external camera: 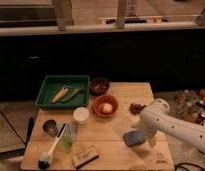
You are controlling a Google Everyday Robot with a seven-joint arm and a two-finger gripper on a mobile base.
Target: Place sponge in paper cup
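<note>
The sponge (133,138), a flat blue-grey pad, lies on the wooden table (116,155) right of the middle, near the front. The paper cup (81,115), short and white, stands upright left of the orange bowl. My white arm comes in from the right, and the gripper (146,136) hangs just right of the sponge, at its right edge. The arm's body hides most of the gripper.
An orange bowl (105,106) holds a round yellow thing. A dark bowl (99,85) and a green tray (64,92) stand at the back. A dark metal cup (49,127), a translucent green cup (66,143), a brush (50,153) and a tan block (85,156) are front left.
</note>
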